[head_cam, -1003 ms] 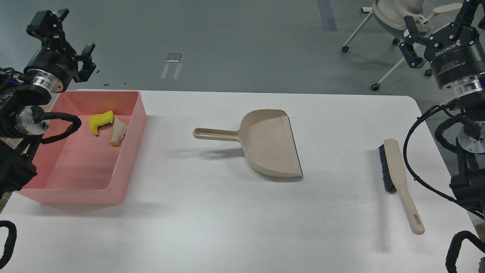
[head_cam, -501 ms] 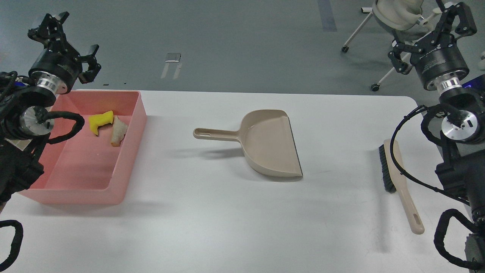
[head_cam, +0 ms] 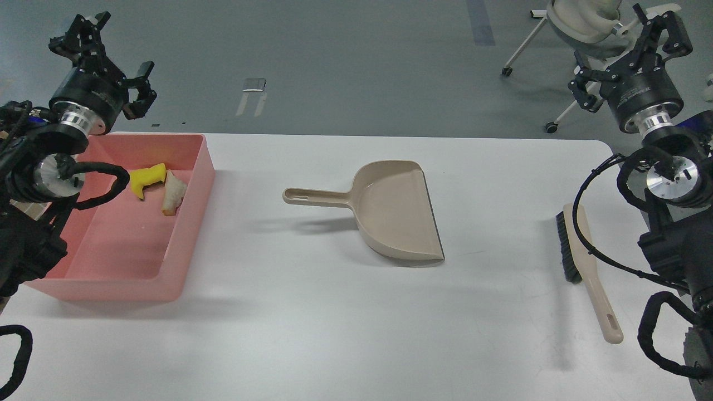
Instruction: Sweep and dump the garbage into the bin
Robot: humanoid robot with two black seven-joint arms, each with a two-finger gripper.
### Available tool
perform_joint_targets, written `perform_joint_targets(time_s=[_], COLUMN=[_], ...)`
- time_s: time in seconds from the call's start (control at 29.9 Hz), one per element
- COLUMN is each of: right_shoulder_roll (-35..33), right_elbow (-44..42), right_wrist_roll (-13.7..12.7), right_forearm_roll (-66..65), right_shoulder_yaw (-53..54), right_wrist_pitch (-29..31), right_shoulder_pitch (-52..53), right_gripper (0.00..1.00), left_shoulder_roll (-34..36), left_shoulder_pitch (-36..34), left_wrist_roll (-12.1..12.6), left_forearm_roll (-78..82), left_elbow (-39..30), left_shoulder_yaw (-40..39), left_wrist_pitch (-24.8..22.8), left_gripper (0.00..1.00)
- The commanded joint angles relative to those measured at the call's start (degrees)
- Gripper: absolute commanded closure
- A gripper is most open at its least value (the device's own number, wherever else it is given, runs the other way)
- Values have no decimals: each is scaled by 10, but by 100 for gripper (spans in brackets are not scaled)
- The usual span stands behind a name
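Note:
The pink bin (head_cam: 184,250) stands at the table's left. Inside it, near the far end, lie the yellow scrap (head_cam: 147,179) and the pale wedge (head_cam: 174,193), side by side. The beige dustpan (head_cam: 393,211) lies empty in the middle of the table, handle pointing left. The brush (head_cam: 585,262) lies at the right, bristles to the left. My left gripper (head_cam: 106,53) is open and empty, raised beyond the bin's far left corner. My right gripper (head_cam: 632,53) is open and empty, raised beyond the table's far right corner.
White table (head_cam: 334,323) with rounded corners; grey floor beyond. A white chair base on castors (head_cam: 557,33) stands behind the right gripper. My arm cables hang over the bin's left side and beside the brush.
My right gripper has drawn back and down to the left, away from the brush. My left gripper has shifted slightly right. The scraps, dustpan and brush have not moved.

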Motion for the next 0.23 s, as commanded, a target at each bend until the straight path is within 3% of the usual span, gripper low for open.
perform_joint_targets(time_s=[0.0,0.2], right_shoulder_roll=[-3,-3], right_elbow=[26,29], right_wrist_roll=[-1,4], right_forearm_roll=[0,1], right_shoulder_yaw=[0,2], right_wrist_pitch=[-1,-3], right_shoulder_pitch=[-12,-16], right_gripper=[0,0], left_shoulder_roll=[3,0], left_shoulder_pitch=[0,-1], left_wrist_roll=[1,4], left_forearm_roll=[1,5], left_elbow=[-2,-1], left_shoulder_yaw=[0,1], left_wrist_pitch=[6,13], left_gripper=[3,3])
